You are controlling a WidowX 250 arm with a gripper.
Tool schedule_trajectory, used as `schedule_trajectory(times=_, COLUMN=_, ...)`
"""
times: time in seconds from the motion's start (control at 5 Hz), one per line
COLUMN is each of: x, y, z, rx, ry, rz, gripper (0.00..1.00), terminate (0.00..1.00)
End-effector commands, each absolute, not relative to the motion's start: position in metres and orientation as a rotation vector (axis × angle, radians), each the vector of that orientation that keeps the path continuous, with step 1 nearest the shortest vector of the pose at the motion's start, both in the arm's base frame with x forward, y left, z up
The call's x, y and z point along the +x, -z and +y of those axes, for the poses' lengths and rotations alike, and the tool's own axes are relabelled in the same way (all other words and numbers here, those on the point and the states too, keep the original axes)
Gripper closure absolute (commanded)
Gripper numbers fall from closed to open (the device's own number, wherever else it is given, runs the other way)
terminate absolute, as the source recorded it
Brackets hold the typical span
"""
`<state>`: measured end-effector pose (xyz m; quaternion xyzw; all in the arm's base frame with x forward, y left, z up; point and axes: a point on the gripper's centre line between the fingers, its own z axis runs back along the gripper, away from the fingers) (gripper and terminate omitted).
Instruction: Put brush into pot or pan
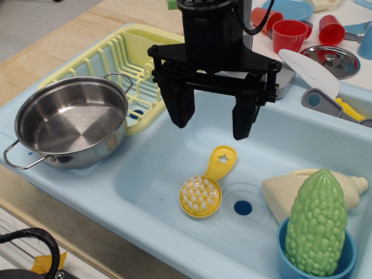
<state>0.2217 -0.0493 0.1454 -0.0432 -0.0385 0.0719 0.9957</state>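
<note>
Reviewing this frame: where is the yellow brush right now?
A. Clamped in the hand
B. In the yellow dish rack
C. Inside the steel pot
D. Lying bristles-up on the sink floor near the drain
D. The brush lies on the floor of the sink with its white bristles facing up, just left of the drain; the open hand hovers above it, and the pot holds nothing.

My light-blue toy sink point(174, 232) rests on a wooden counter point(70, 43). Its basin floor carries the yellow brush point(204, 189), a cream bottle point(288, 189) and a blue cup point(290, 261); the steel pot point(70, 122) sits on its left ledge beside a yellow rack point(131, 55).
</note>
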Motion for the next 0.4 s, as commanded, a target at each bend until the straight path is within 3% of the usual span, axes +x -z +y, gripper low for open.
schedule_trajectory(times=0.0, x=0.2217, y=-0.1454, z=-0.0493, rx=-0.087, ry=-0.144, rz=-0.077, gripper=0.00, terminate=0.00)
schedule_trajectory(times=0.2, x=0.2239, y=-0.1361, z=-0.0530, rx=-0.074, ry=-0.136, rz=-0.056, gripper=0.00, terminate=0.00)
